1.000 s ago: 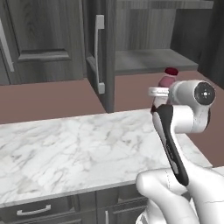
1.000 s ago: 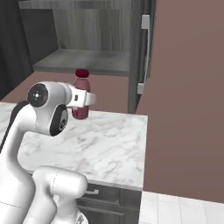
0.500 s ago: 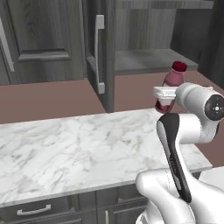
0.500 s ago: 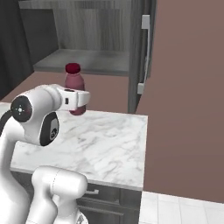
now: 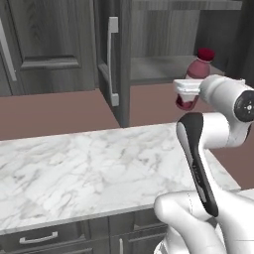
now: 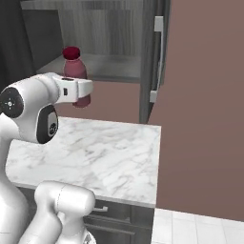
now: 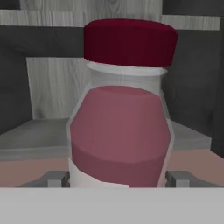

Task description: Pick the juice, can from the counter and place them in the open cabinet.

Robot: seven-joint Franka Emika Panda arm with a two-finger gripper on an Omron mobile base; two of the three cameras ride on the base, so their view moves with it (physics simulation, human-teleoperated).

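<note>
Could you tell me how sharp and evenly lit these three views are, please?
Left base view: flat, even light, the juice soft-edged, the open cabinet dim inside. Right base view: similar softness, no glare on the counter. Hand view: the bottle looms large and slightly blurred, without highlights.

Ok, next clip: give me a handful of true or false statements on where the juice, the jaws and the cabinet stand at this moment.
1. The juice is held in the gripper, lifted off the counter. True.
2. The juice lies on its side on the marble. False: it is roughly upright in the air, dark red cap on top.
3. The open cabinet has its door shut. False: the door with the silver bar handle is swung open and the shelf shows.
4. The juice already stands on the cabinet shelf. False: it is in front of the shelf, in the jaws.
5. In the hand view the bottle sits between the two fingertips. True.
</note>
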